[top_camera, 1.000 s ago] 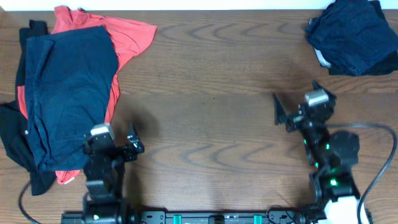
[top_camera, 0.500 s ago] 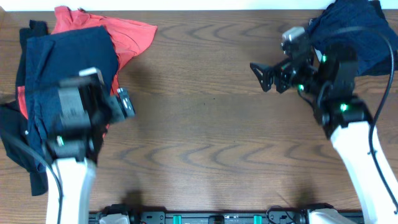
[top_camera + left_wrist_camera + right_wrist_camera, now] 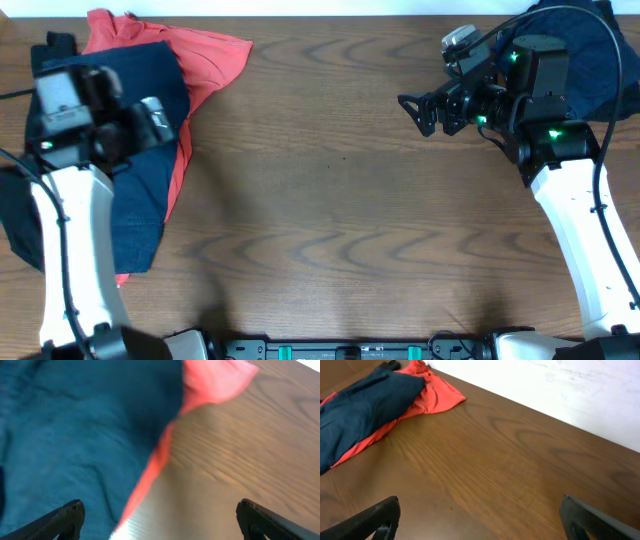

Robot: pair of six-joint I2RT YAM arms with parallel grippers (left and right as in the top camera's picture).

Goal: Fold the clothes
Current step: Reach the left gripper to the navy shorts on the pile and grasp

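Lying heaped at the left end of the tabletop, the navy garment covers most of a red shirt, whose sleeve and hem poke out along its right side. A dark bundle of clothes sits in the far right corner. The left claw hangs over the navy cloth's right edge, spread wide and grasping nothing. The right claw is also released and empty, held above bare wood and well apart from the pile. The step in hand looks like picking the top garment off the heap. To do it well, the left claw should come down on the navy edge alone, clear of the red strip just beside it, and close on a single layer. It can then draw the cloth toward the bare middle, where the right claw could take an opposite corner.
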